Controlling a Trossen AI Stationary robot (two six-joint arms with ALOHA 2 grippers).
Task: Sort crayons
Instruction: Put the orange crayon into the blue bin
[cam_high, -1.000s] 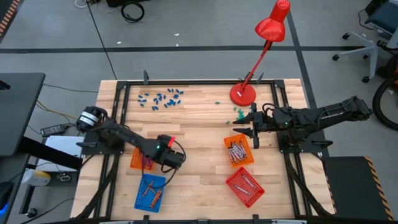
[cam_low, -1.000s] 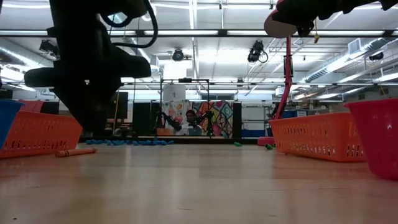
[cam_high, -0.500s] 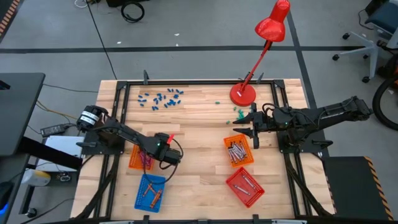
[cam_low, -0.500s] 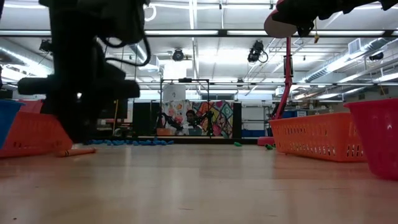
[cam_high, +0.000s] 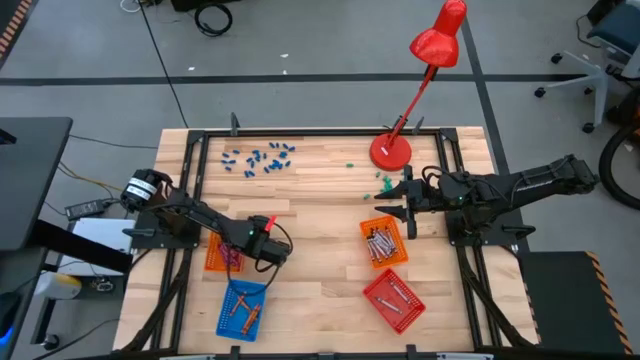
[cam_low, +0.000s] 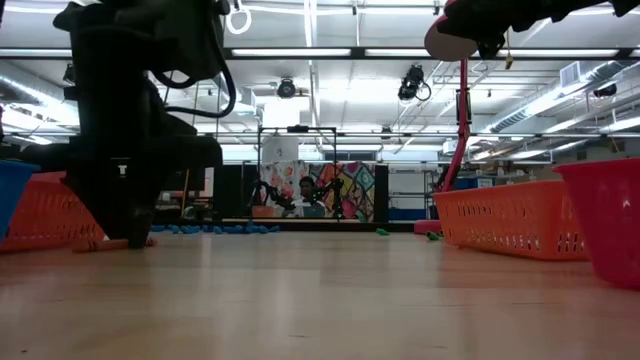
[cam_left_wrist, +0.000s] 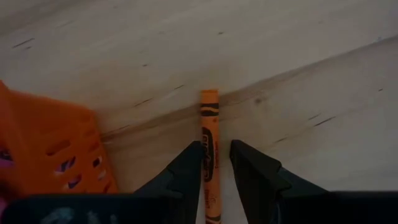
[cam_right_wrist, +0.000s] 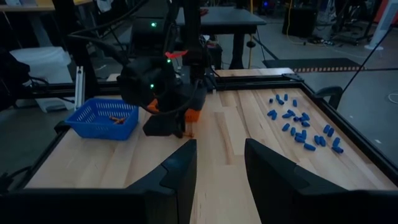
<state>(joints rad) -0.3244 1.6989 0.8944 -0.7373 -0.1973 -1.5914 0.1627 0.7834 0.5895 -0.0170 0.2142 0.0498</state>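
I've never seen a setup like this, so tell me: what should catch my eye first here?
Probably the tall red desk lamp at the table's far edge, then the left gripper down on the wood beside an orange basket, with a single orange crayon lying between its fingers. A scatter of small blue pieces dots the far left of the table, while the right gripper waits open by the lamp's base.
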